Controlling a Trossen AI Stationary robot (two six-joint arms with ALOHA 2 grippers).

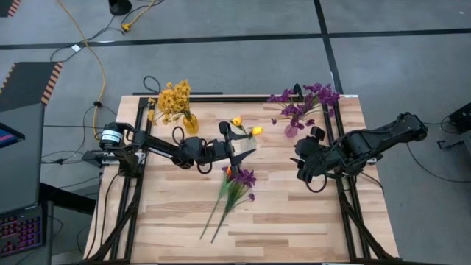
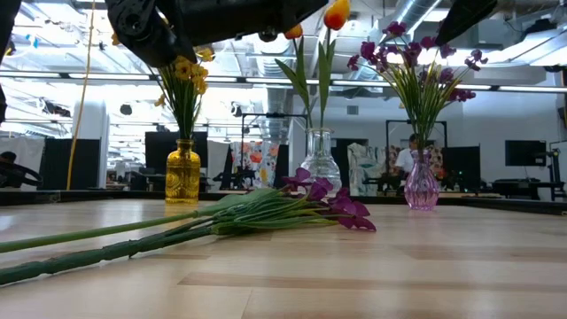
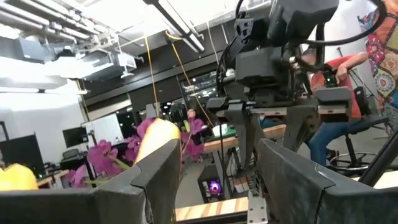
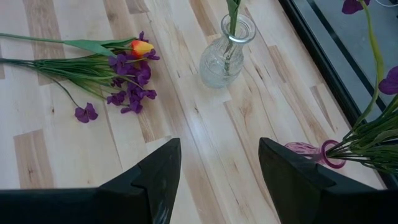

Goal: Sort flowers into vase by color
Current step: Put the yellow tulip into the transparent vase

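**Flowers partly sorted; a loose bunch left on the table**

A loose bunch of flowers [image 1: 234,185] is seen lying flat near the middle of the table [image 1: 294,221], its green stems [image 2: 106,244] running toward the front edge. In this bunch purple blooms [image 4: 127,87] are mixed with one orange tulip bud [image 4: 142,47].

Three vases are set along the far side. Yellow clusters [image 1: 174,98] are held in the amber vase [image 2: 182,174] at the left. Orange-yellow tulips [image 1: 250,129] are held upright in the clear vase [image 4: 225,55], which is placed between the other two. Purple flowers [image 1: 305,99] are held in the pink vase [image 2: 422,186] at the right.

The left gripper [image 1: 239,153] is raised above the table, just beside the tulips and over the head end of the loose bunch. Its jaws are seen spread, and nothing is pinched between them; in the left wrist view a tulip bud [image 3: 158,137] is seen beyond the fingers [image 3: 158,174], and whether it is touched cannot be told.

The right gripper [image 1: 302,160] is held above the table to the right of the clear vase and in front of the pink vase. Its jaws are also spread, with only bare wood shown between them.

A seated person [image 3: 339,87] is visible in the room behind the table.
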